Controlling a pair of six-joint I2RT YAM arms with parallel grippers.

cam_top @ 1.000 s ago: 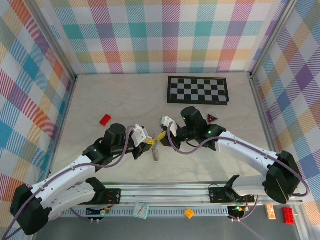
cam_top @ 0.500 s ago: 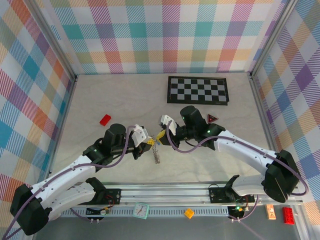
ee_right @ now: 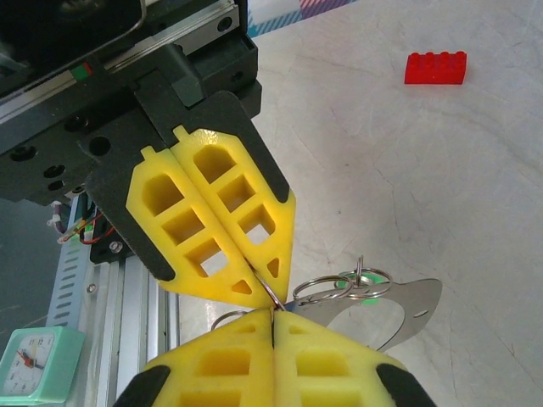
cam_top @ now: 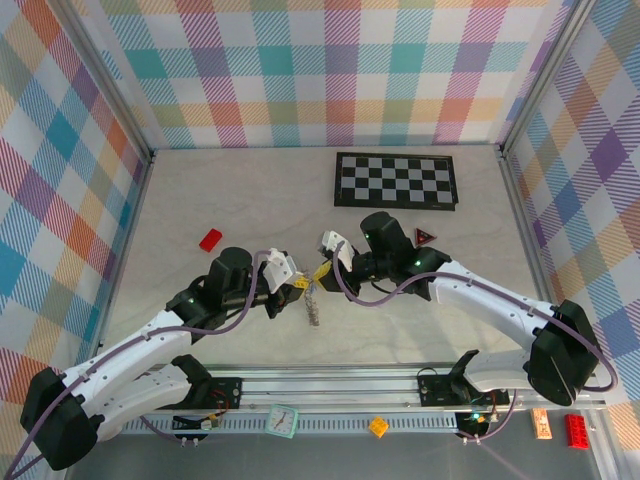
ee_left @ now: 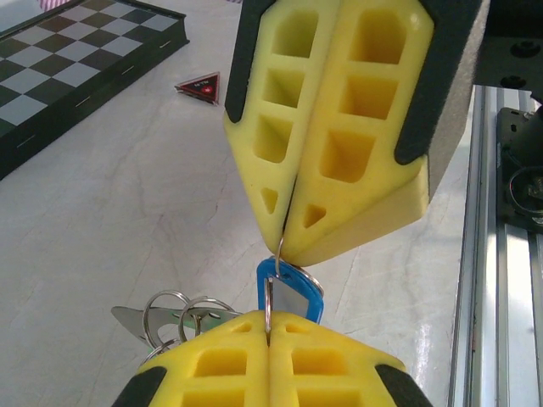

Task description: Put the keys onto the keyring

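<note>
While both arms hold nearly the pose of a second ago, you have no real change to log: the right gripper point(cam_top: 325, 267) has stayed close to the left gripper point(cam_top: 297, 284), and the silvery bunch point(cam_top: 313, 308) is still hanging under them. Item, left gripper: pads pressed together, pinching the thin wire of the keyring point(ee_left: 268, 301). Item, right gripper: pads likewise pressed together, nipping the same wire from 12 o'clock in the left wrist view, its tips near the left's. Item, blue key point(ee_left: 293, 292): just behind the wire, between the two sets of tips; you cannot tell whether the wire passes through its hole. Item, green key point(ee_right: 360, 286): among the split rings point(ee_right: 327, 288) at 3 o'clock of the tips in the right wrist view, beside a flat metal plate point(ee_right: 416, 307). Location: mid-table point(cam_top: 230, 190), a little toward 6 o'clock; chequered board point(cam_top: 395, 180) at 1 o'clock, red triangle point(cam_top: 425, 236) at 2, red block point(cam_top: 210, 239) at 9, all well apart. Judgement: so steady a hold suggests fine threading work in hand, not a finished step.
</note>
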